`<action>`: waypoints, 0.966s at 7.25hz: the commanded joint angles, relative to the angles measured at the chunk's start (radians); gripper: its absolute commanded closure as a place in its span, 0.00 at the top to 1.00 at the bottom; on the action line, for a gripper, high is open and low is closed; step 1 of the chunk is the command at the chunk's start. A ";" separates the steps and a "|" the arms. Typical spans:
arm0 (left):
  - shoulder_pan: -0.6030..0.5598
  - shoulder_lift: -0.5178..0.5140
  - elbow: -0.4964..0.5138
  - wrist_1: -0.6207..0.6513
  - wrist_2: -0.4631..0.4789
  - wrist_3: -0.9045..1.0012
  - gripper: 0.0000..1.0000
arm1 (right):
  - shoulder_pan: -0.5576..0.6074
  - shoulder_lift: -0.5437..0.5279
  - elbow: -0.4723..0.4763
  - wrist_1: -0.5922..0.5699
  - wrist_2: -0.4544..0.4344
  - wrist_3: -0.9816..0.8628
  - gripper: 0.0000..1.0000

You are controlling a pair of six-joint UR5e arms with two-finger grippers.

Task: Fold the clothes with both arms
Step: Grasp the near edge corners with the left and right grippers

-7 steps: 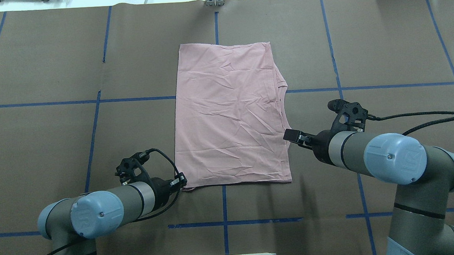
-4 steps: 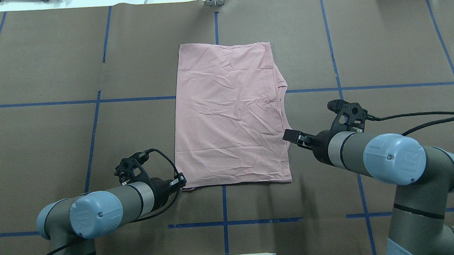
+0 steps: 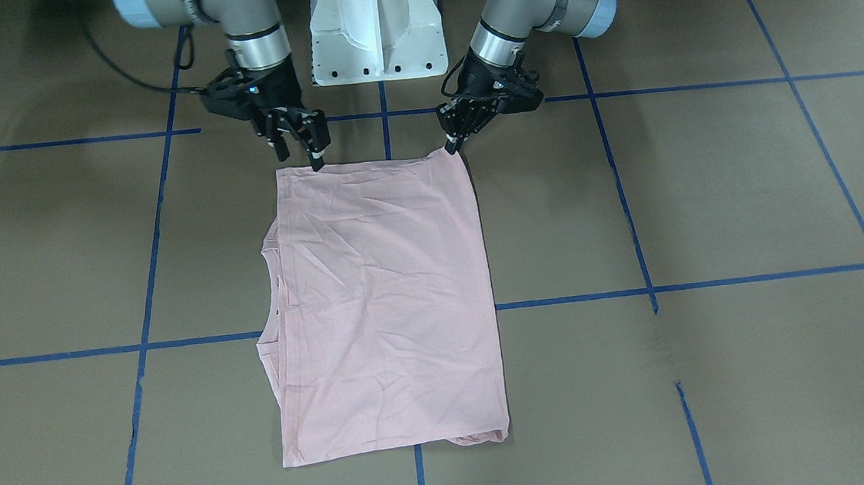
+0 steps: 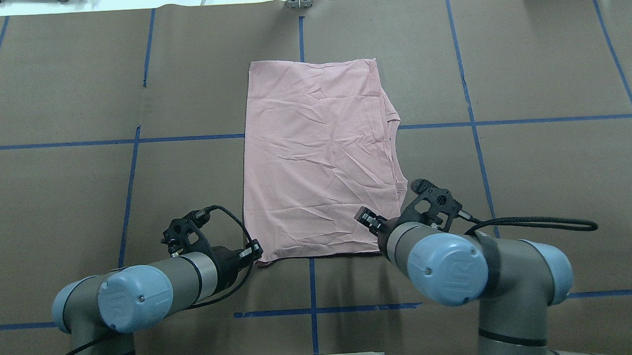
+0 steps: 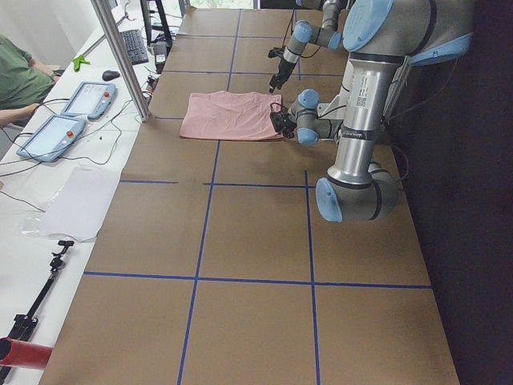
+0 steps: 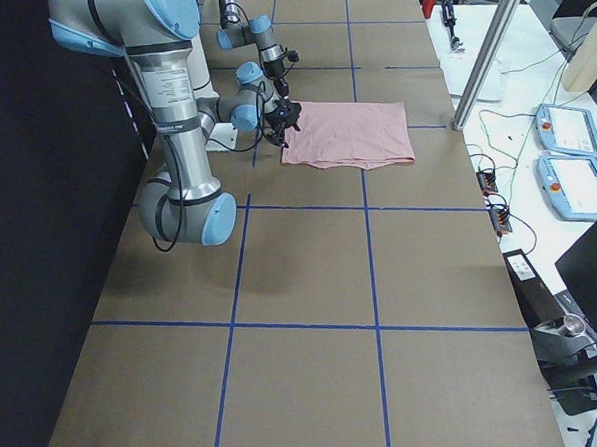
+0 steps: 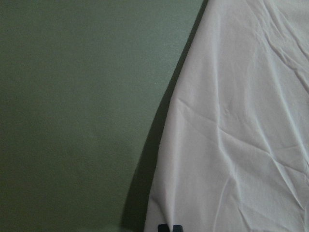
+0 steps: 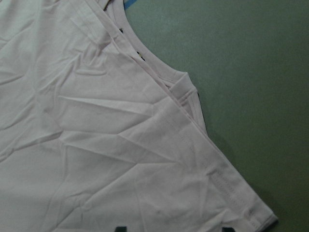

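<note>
Risk is a lopsided fold: left hand [image 3: 454, 147] looks pinched on T-shirt [image 4: 315, 161] corner, right hand [image 3: 299, 156] hangs open, might grab only the top layer

There is one T-shirt [image 4: 315, 161] on one table [image 4: 79, 200]. The arms number two, left arm [image 4: 154, 286] and right arm [image 4: 461, 267], carrying two grippers, left gripper [image 3: 457, 144] and right gripper [image 3: 300, 159]. Besides these: one white pedestal [image 3: 376, 23], two tablets [image 5: 88, 98], one keyboard [image 5: 132, 46], one person [image 5: 16, 80].

T-shirt [image 4: 318, 161] on table [image 4: 531, 52]; left jaws at near-left corner, right jaws near-right.
</note>
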 commanded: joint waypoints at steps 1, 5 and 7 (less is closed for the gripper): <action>0.000 0.000 -0.007 0.000 0.000 0.000 0.00 | -0.014 0.068 -0.071 -0.092 0.000 0.049 0.71; 0.000 0.000 -0.014 0.003 0.000 0.000 0.00 | -0.007 0.068 -0.092 -0.144 0.014 0.001 0.65; 0.000 0.001 -0.014 0.003 0.000 0.000 0.00 | 0.002 0.074 -0.098 -0.159 0.017 -0.035 0.63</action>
